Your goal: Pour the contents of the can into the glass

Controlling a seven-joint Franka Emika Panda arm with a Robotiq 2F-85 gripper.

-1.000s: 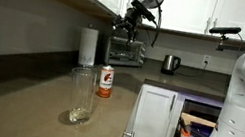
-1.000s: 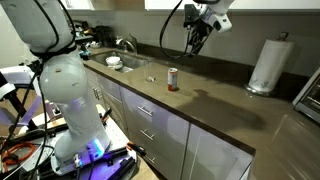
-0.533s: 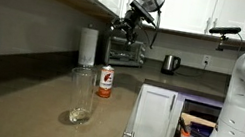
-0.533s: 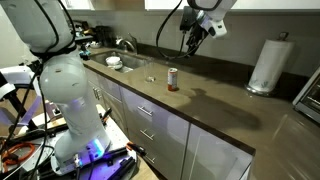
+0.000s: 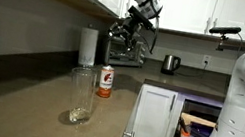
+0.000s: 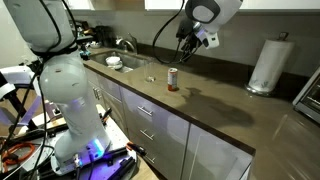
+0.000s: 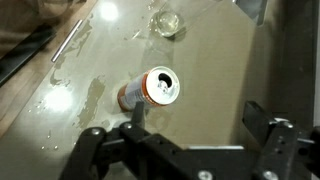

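In an exterior view: gripper (image 5: 126, 40) spread, empty, high at 1 o'clock of the can (image 5: 105, 81); the glass (image 5: 81, 98) at 7 o'clock, looks empty. In an exterior view: can (image 6: 173, 78) upright, untouched. Wrist view: can just ahead of the open jaws, glass at 12 o'clock. Grasp and pour both left.

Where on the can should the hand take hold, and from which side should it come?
Grip the can on its round side wall, about mid-height, coming level from the side away from the glass. It stands upright with its top opened, so a grip from above would likely cover the mouth and hinder pouring.
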